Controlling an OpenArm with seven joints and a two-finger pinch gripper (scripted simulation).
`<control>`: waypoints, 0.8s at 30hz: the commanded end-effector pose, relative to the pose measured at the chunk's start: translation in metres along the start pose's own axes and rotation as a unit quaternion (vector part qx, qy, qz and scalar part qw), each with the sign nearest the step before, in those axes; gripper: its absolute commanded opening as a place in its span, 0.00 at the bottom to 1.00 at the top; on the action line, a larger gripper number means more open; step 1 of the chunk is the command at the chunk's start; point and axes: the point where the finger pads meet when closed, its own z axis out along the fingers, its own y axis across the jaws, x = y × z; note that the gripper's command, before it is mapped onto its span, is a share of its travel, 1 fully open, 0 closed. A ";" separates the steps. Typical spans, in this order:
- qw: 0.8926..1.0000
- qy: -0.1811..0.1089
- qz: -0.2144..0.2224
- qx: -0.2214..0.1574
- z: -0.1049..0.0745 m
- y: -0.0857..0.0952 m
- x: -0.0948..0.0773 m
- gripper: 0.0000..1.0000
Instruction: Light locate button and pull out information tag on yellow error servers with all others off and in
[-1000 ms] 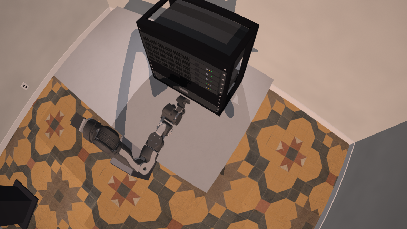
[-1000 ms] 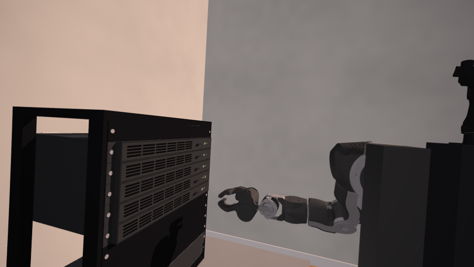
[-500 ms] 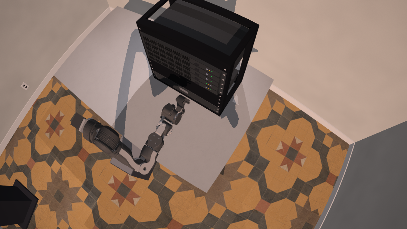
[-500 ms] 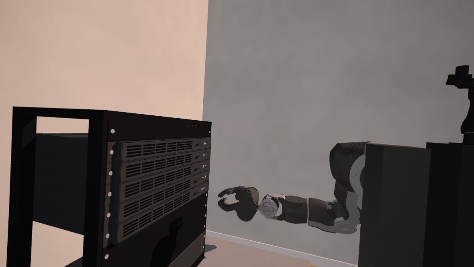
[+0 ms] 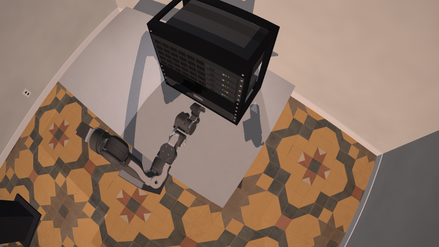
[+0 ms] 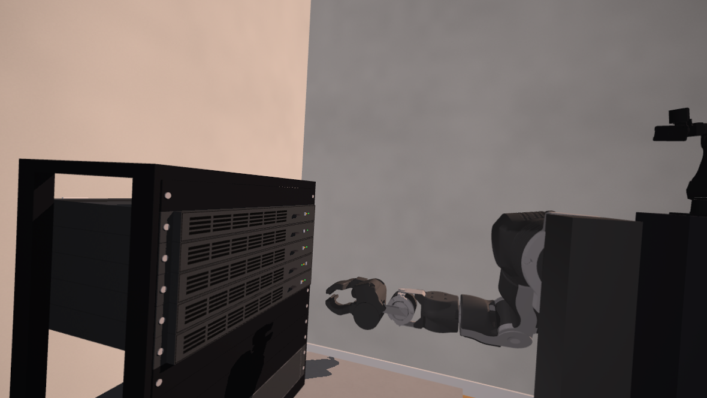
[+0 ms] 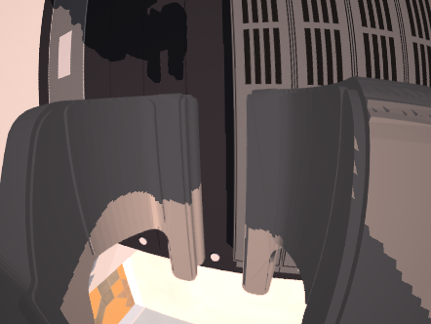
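The black rack [image 5: 211, 55] stands on a grey mat and also shows in the exterior view [image 6: 163, 277]. It holds several stacked servers [image 6: 237, 262] with vent grilles. Small green and yellow lights [image 5: 226, 86] sit at each server's right end [image 6: 304, 247]; which ones are yellow is too small to tell. I see no blue light. My gripper [image 5: 199, 107] [image 6: 332, 292] hovers a short way in front of the rack's lower front, near the lowest server and the blank panel [image 7: 130, 24]. Its fingers stand nearly together with nothing between them.
A white label [image 7: 65, 53] sits on the blank panel below the servers. A black box [image 6: 588, 307] hides the arm's base in the exterior view, with another robot arm [image 6: 682, 128] behind it. Another black box [image 5: 15, 221] stands at the lower left. Walls run close behind the rack.
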 end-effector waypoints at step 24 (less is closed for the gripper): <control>1.000 -0.001 0.000 -0.002 0.011 0.002 -0.002 0.10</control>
